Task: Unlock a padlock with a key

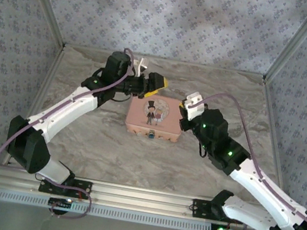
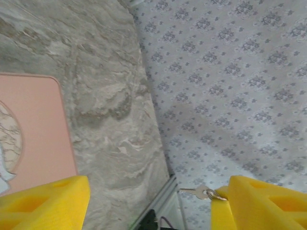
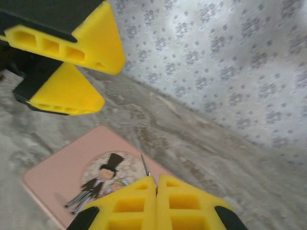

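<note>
Top external view: a pink rectangular tin with rounded corners lies flat in the middle of a grey-veined, marble-look tabletop. Its lid bears a round picture of a cartoon couple, one figure in a black top hat. The padlock, tiny and blue-teal, sits against the middle of the tin's near edge. Pale grey wallpaper with a small repeated floral motif covers the walls around the tabletop.

Left wrist view: the left end effector has its chunky yellow fingers of hollow-celled plastic spread wide, gripping nothing. A small silver key on a wire ring is held in the right end effector's fingertips. From above, this end effector hangs by the tin's far edge.

Right wrist view: the right end effector has its yellow fingers pressed together, pinching a thin silver blade that pokes out past the tips above the tin's lid. It is the key's shaft.
</note>
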Controlling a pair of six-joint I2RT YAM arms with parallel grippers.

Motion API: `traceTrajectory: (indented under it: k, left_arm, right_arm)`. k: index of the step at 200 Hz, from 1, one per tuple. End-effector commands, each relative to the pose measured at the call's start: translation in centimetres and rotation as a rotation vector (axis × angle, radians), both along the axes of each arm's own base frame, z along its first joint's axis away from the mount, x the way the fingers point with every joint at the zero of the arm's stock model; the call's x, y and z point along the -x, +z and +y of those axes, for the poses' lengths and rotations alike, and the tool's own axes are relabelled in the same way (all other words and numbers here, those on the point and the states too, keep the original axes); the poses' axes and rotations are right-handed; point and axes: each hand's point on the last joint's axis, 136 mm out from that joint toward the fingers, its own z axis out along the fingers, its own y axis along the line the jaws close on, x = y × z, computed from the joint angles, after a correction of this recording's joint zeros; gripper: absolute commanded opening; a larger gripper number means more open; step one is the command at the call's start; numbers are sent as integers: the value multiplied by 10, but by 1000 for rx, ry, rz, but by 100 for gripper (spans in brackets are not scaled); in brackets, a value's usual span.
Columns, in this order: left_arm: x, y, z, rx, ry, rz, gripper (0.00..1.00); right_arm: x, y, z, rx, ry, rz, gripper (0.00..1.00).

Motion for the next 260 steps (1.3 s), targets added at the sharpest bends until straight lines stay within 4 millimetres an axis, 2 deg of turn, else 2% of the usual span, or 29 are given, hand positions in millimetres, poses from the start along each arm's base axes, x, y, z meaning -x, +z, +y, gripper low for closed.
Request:
traceTrajectory:
  k: [1,65,113,165,260]
  left_arm:
    - [1,24,-14,88,-8,50,75]
    - [12,28,-46,138,-83,155,62]
    - [18,35,-60,174,-129,174,53]
    - [21,39,-65,179,-149,179,44]
    - [22,36,-70,184,-175,189,21]
  right_arm:
    - [-8,23,-14,80,-130,-167,0]
    - [5,23,11,190,-73,-314,0]
    - [4,25,13,240,-112,-367,0]
    - [-2,16,13,324,-152,-380,0]
    - [-4,16,15,358,-173,-405,0]
